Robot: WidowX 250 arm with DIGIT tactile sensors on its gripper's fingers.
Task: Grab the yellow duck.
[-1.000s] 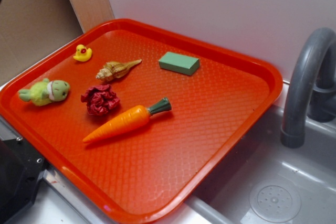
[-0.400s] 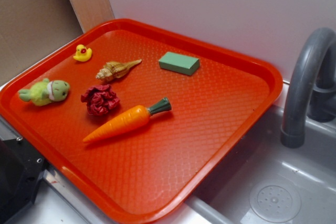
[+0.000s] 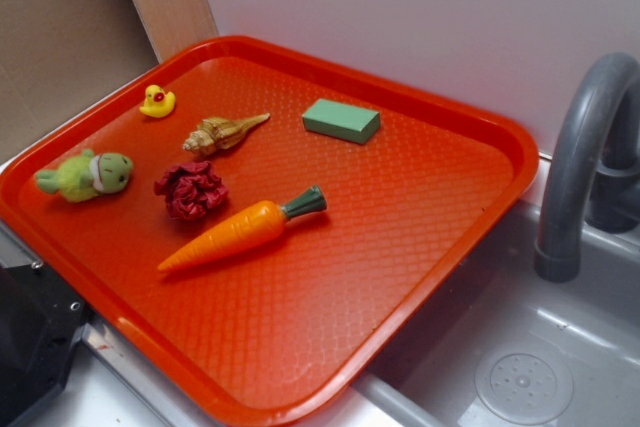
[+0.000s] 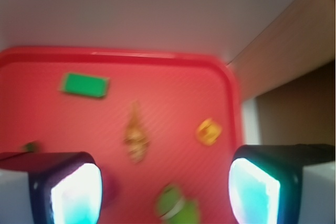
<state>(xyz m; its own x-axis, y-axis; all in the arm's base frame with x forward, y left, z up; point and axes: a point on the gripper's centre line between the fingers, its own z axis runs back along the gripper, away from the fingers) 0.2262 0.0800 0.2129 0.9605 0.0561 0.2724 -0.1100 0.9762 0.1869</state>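
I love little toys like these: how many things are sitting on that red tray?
6, none seemingly hidden: yellow duck at the far left corner, seashell beside it, green block farther back, plush frog at the left edge, crumpled red thing and carrot mid-tray.

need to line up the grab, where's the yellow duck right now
In the exterior view the yellow duck sits on the red tray near its far left corner, just up-left of the seashell and beyond the green plush frog.

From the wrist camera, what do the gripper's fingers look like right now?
The gripper shows two blocky fingers at the bottom corners of the blurred wrist view. Each has a dark, near-black housing with rounded edges, and the inward-facing pads glow white to cyan. Paler grey parts sit at their outer sides. No cables or markings are visible.
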